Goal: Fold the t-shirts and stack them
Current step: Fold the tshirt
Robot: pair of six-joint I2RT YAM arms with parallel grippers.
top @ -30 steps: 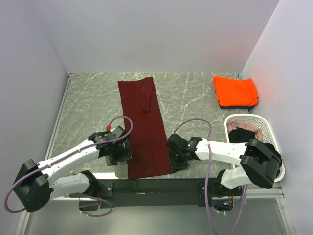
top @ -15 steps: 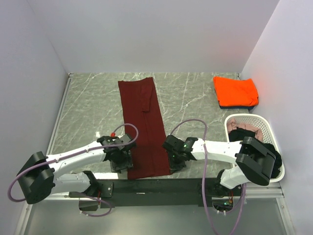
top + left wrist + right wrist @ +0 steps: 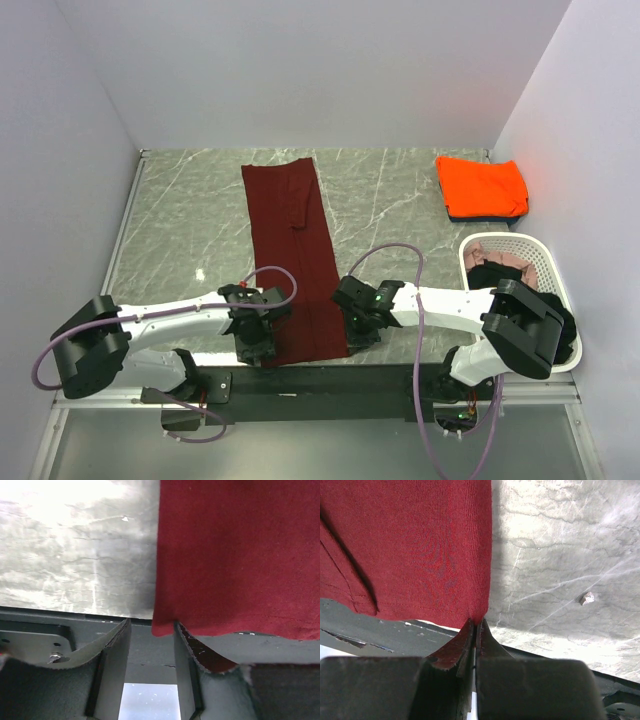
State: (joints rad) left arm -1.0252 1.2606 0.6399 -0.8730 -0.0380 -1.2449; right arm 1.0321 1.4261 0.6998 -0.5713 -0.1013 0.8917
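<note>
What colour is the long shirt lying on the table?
The shirt is dark maroon; the top view shows it best.

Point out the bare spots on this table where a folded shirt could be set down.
Two free patches of table: between the left wall and the maroon shirt, and between that shirt and the orange shirt. Crowded: the near edge, where the left gripper and right gripper meet the hem, and the basket corner.

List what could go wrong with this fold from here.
1. The left gripper stands open around a near corner of the maroon t-shirt; lifting now could raise only the right side and skew it.
2. The right gripper pinches just the very corner of the hem, so the cloth might slip out.
</note>
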